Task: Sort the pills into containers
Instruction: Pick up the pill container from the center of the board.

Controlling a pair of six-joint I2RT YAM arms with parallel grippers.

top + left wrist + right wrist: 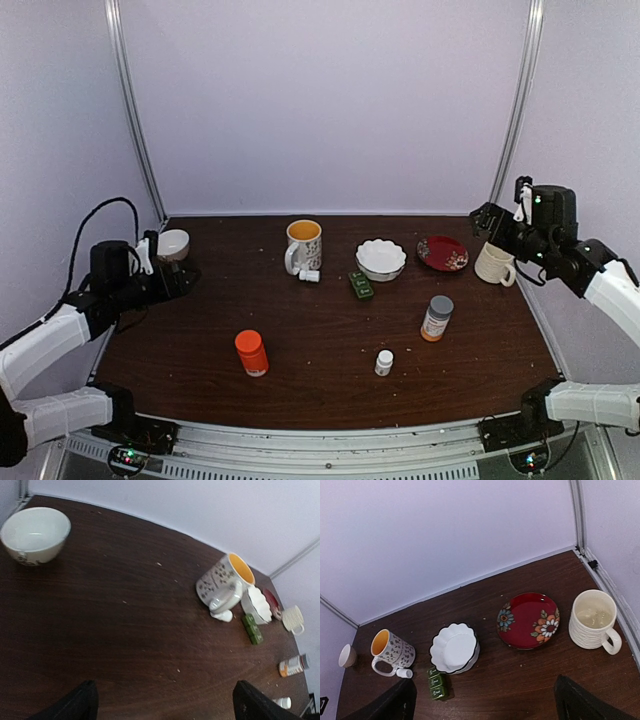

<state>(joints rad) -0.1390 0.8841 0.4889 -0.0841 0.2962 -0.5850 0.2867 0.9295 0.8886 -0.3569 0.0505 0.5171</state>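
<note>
The dark green pill box [361,285] lies shut near the table's middle, just in front of a white scalloped bowl [381,258]. It also shows as the pill box [253,628] at the right of the left wrist view and the pill box [437,685] low in the right wrist view. I cannot make out the pills; only tiny pale specks [179,670] dot the wood. My left gripper [183,281] [165,702] hangs open at the far left edge, holding nothing. My right gripper [483,219] [485,702] hovers open above the back right corner, well away from the box.
An orange bottle [251,352], a tiny white bottle [384,362] and a grey-capped bottle [436,318] stand in front. A yellow-lined mug [303,245] has a small white bottle [309,275] lying by it. A red plate [442,253], a cream mug [494,264] and a small bowl [173,244] line the back.
</note>
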